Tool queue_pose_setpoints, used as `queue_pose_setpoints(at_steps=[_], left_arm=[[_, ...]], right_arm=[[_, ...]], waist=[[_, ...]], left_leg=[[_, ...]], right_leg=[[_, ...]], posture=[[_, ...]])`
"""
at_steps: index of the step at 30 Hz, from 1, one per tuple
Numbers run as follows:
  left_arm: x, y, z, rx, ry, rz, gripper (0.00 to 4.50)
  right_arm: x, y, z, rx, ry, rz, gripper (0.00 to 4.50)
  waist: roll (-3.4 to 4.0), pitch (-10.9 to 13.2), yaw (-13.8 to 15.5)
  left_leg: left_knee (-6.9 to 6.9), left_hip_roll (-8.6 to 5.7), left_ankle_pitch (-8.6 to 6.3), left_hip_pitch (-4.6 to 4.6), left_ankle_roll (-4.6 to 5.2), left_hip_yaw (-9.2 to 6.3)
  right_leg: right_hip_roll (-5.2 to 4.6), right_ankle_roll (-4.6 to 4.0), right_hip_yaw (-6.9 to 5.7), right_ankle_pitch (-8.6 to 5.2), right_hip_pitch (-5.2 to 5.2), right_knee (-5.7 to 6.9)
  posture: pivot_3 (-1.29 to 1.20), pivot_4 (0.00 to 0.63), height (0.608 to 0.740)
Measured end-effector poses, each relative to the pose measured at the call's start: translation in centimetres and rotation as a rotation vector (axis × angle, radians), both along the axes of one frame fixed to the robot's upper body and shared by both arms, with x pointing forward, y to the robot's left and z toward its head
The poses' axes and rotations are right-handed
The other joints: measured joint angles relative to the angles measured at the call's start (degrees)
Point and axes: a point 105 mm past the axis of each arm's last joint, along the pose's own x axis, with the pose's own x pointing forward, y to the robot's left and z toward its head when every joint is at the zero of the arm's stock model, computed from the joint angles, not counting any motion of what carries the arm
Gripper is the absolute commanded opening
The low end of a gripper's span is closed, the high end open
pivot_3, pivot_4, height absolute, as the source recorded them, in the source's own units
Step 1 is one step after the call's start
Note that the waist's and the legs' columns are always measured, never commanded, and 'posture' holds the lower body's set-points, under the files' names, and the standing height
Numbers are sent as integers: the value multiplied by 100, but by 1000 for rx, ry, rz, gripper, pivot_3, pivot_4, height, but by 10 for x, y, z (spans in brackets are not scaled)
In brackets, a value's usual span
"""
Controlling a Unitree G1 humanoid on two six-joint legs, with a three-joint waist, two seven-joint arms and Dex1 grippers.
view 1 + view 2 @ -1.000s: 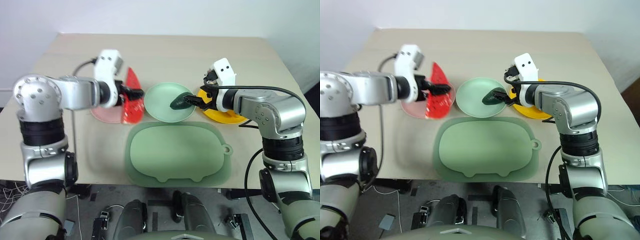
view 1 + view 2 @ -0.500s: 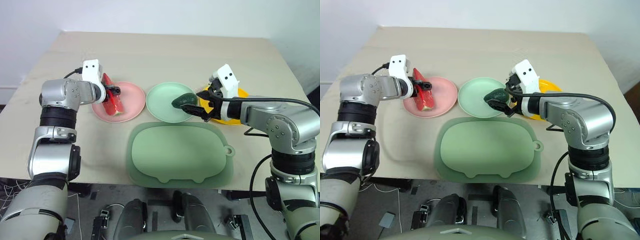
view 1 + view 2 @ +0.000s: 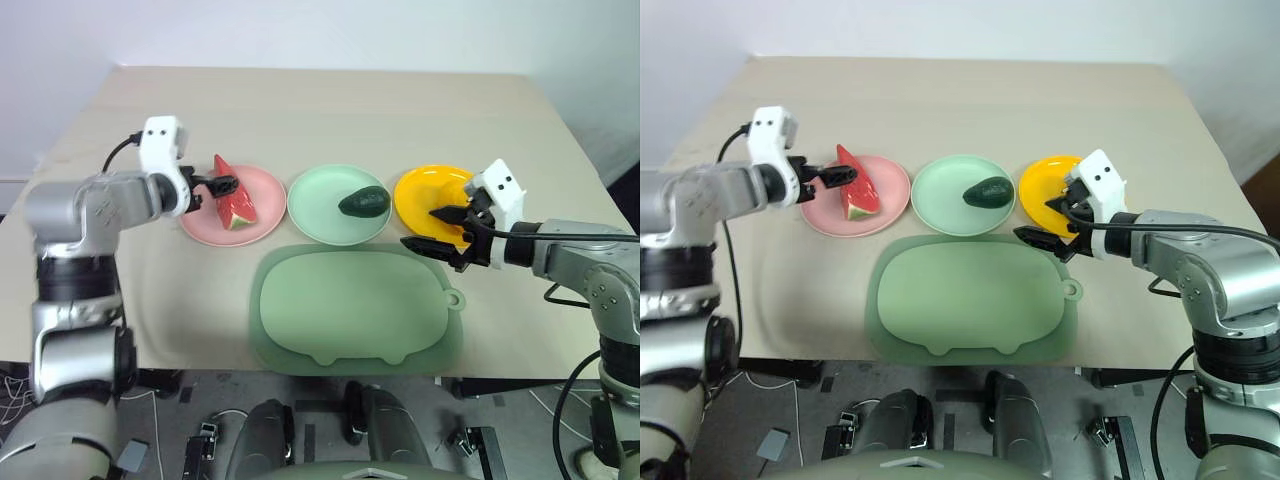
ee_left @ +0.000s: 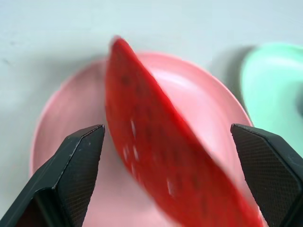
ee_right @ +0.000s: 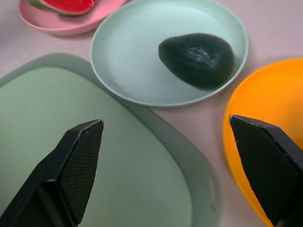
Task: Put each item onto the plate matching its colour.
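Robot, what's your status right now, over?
Both grippers, left and right, open, empty. Red watermelon wedge on pink plate, dark avocado on green plate.

In your left wrist view the watermelon wedge (image 4: 156, 156) is blurring and running off the frame's edge, its green rind hidden. In the right wrist view the yellow plate (image 5: 265, 137) beside the avocado (image 5: 196, 59) is being cropped.

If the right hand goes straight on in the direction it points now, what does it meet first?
Probably the avocado on the mint green plate. The right hand, open, points toward it across the edge of the sage-green tray. Depth is unclear, so it may meet the plate's rim first.
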Motion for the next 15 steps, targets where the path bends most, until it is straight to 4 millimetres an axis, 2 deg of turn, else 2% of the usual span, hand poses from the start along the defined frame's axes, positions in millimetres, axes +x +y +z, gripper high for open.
queue_pose_setpoints(at_steps=[3, 4, 5, 8, 9, 15], left_arm=[[-26, 5, 6, 83, -113, -83, 4471], [-43, 5, 6, 130, -157, -149, 4471], [-58, 2, 0, 168, -168, -217, 4471], [-87, -13, -17, 209, -189, -364, 4471], [-94, -16, -25, 195, -183, -386, 4471], [-100, -17, -43, 184, -200, -362, 4471]], right_arm=[[-4, -13, -3, 9, -2, 8, 4500], [-8, -16, -3, 14, -21, 26, 4500], [-13, -22, -5, 15, -26, 33, 4500], [-22, -28, -4, 30, -69, 60, 4500], [-27, -29, -3, 45, -76, 76, 4500], [-47, -36, -18, 35, -25, 101, 4500]], waist=[[-1, 0, 55], [0, 0, 58], [2, -1, 72], [2, -1, 146], [1, -1, 171], [3, -3, 253]], left_leg=[[3, -4, -5, -3, 9, -2], [2, -2, -14, -1, 24, -2], [2, -3, -14, 1, 24, -2], [7, -3, -20, 0, 34, 1], [7, -4, -22, -2, 38, -3], [8, -1, -23, 7, 40, -6]], right_leg=[[-1, -2, -3, -1, 4, -4], [-1, -3, -2, -2, 4, -8], [-3, -1, -1, -4, 5, -8], [-3, -1, 2, -4, 7, -13], [-2, -1, 0, -4, 9, -17], [1, 4, 0, -24, 14, -13]], posture=[[0, 150, 740], [0, 150, 740], [0, 150, 740], [0, 150, 740], [0, 150, 740], [0, 150, 740]])
